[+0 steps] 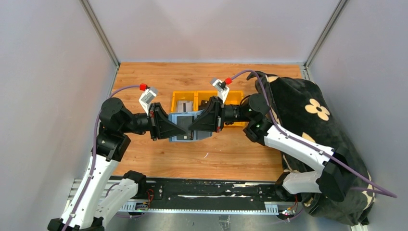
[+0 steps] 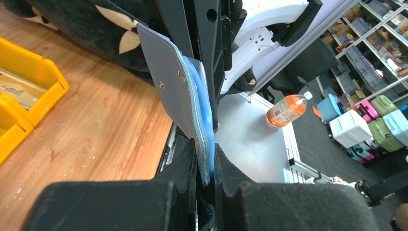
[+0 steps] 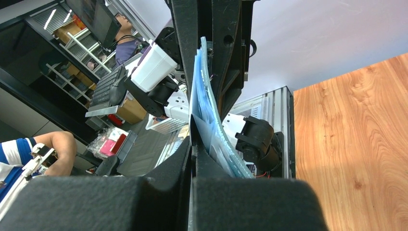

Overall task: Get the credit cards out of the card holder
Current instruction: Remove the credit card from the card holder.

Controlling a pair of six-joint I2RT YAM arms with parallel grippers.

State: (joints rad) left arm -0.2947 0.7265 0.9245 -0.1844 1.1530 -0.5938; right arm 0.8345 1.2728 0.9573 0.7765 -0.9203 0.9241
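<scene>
The slate-blue card holder [image 1: 185, 121] is held up above the table between both grippers. My left gripper [image 1: 174, 129] is shut on its left edge. In the left wrist view the card holder [image 2: 171, 84] stands edge-on, its grey flap with snaps to the left of the light blue inner sleeves, clamped in the left gripper [image 2: 206, 168]. My right gripper [image 1: 196, 126] is shut near the holder's middle. In the right wrist view the right gripper [image 3: 192, 149] pinches a thin pale credit card edge, beside the holder's light blue sleeves [image 3: 206, 103]. Other cards are hidden.
Three yellow bins [image 1: 207, 98] stand just behind the holder, the left one with a grey item in it; they also show in the left wrist view [image 2: 29, 77]. A black flowered cloth [image 1: 308, 110] covers the right side. The wooden table [image 1: 226, 154] lies below.
</scene>
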